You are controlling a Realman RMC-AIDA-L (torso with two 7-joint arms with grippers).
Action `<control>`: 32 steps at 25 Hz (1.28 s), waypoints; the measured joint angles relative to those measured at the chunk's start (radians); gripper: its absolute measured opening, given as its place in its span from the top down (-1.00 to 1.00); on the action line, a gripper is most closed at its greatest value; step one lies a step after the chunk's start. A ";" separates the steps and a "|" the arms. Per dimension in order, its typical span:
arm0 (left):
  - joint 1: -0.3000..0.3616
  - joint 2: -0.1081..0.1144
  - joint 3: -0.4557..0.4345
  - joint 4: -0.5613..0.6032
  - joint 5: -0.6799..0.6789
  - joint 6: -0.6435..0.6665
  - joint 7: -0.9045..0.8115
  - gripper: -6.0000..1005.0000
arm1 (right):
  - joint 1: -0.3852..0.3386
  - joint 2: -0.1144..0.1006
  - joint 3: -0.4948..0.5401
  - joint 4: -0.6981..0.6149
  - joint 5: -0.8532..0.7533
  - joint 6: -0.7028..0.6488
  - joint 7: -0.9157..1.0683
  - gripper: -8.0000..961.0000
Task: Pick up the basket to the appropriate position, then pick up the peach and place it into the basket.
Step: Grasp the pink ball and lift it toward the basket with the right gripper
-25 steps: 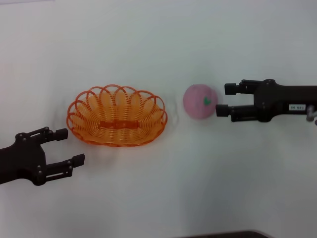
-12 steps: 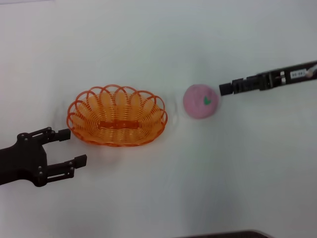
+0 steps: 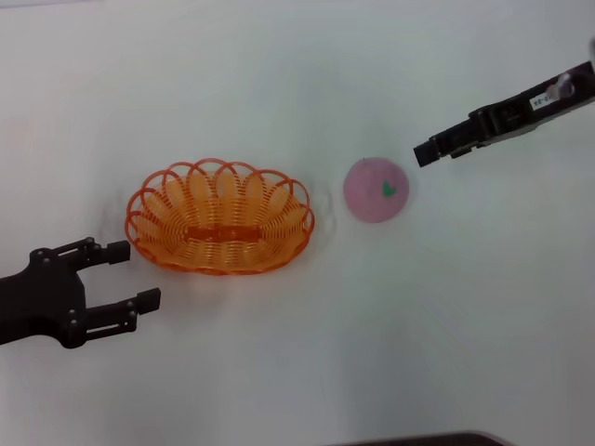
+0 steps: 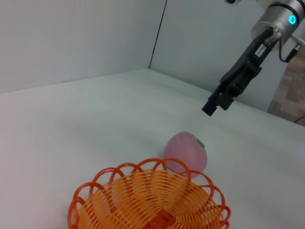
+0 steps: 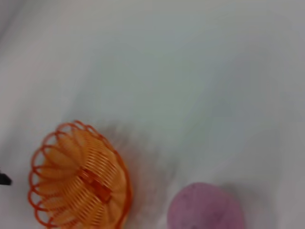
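Note:
The orange open-weave basket (image 3: 220,218) sits on the white table, left of centre. The pink peach (image 3: 376,189), with its green leaf mark facing right, lies to the basket's right and clear of it. My left gripper (image 3: 133,275) is open and empty, just off the basket's near left rim without touching it. My right gripper (image 3: 425,153) is turned edge-on, above and to the right of the peach and clear of it. In the left wrist view it (image 4: 216,107) hangs in the air beyond the peach (image 4: 186,152) with its tips apart. The right wrist view shows the basket (image 5: 78,179) and the peach (image 5: 205,210).
The white tabletop (image 3: 297,372) stretches all round the basket and the peach. A dark edge (image 3: 418,439) shows at the table's front. Grey walls (image 4: 71,38) stand behind the table in the left wrist view.
My right gripper has rolled onto its edge and moved back and away from the peach's right side. The left gripper, basket and peach have barely moved.

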 joint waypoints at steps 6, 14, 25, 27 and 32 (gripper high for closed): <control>0.000 0.000 0.002 0.000 0.001 0.002 -0.001 -0.58 | 0.069 0.017 -0.021 -0.033 -0.135 -0.008 0.070 -0.64; 0.001 0.000 0.000 0.000 0.002 0.014 -0.004 -0.58 | 0.127 0.042 -0.107 -0.047 -0.180 -0.015 0.140 -0.71; -0.002 0.000 0.005 0.001 0.002 0.014 -0.004 -0.58 | 0.181 0.064 -0.236 -0.065 -0.249 -0.004 0.233 -0.72; -0.002 0.000 0.005 0.002 0.002 0.014 -0.004 -0.58 | 0.184 0.065 -0.249 -0.065 -0.250 -0.002 0.240 -0.72; -0.004 0.000 0.005 0.002 0.002 0.014 -0.004 -0.58 | 0.190 0.067 -0.291 -0.060 -0.250 0.015 0.256 -0.72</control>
